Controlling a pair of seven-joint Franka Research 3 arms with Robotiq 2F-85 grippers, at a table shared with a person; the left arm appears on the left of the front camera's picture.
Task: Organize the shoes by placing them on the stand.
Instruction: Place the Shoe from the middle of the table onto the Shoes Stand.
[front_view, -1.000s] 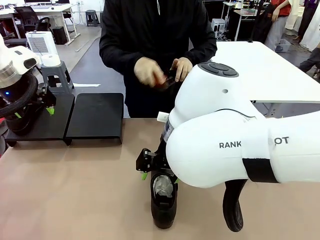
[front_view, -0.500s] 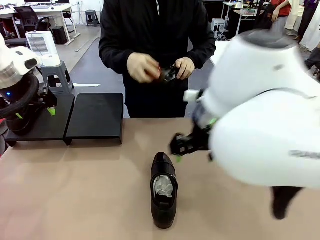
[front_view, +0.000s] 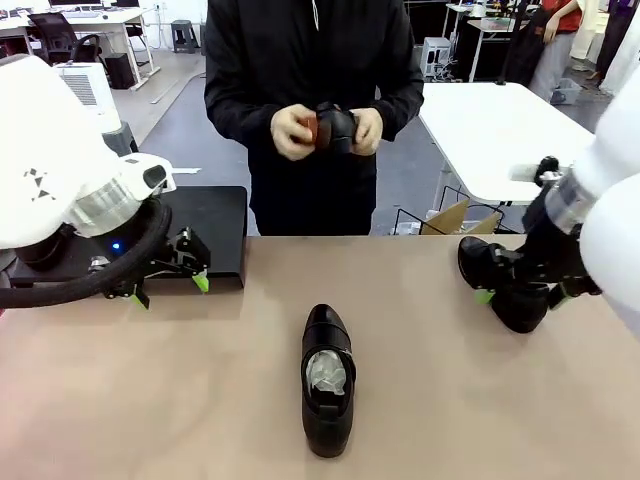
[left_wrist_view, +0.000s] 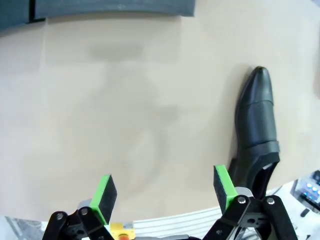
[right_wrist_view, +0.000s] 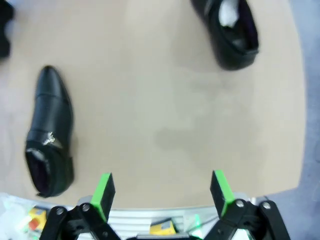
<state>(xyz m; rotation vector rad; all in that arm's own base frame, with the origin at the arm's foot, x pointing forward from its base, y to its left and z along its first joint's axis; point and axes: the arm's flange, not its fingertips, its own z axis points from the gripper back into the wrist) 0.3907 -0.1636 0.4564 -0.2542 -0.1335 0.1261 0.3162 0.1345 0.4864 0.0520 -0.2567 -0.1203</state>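
Swinging clear of the middle shoe (front_view: 327, 390) it was covering a second ago, the right arm now sits at the right side of the desk (front_view: 150, 400). The left arm has come off the stand's left panel toward the desk's front. The right claw (front_view: 523, 297) hangs with its green pads spread wide and grips nothing, just in front of a second shoe (front_view: 474, 262). That shoe lies near the desk's right edge with its toe pointing away and to the left. From the right wrist, the right claw (right_wrist_view: 161, 192) is open over bare desk. The second shoe (right_wrist_view: 230, 30) lies well ahead of the fingers with its opening and pale insole showing, and the middle shoe (right_wrist_view: 50, 130) is off to the left. The left claw (front_view: 169, 290) is spread wide too and holds nothing, hovering at the front edge of the stand (front_view: 205, 225). From the left wrist, the left claw (left_wrist_view: 165, 192) looks down on bare desk with the stand's dark edge (left_wrist_view: 110, 7) along the top. The middle shoe (left_wrist_view: 257, 120) lies out to the side of the fingers, outside the gap, with its toe toward the stand. Both of these shoes rest on the desk, apart from the stand. At the far side a person holds a third shoe (front_view: 337, 125) at chest height in one hand (front_view: 366, 130), while the other hand (front_view: 288, 132) presses a small reddish-brown brush (front_view: 311, 130) against it.
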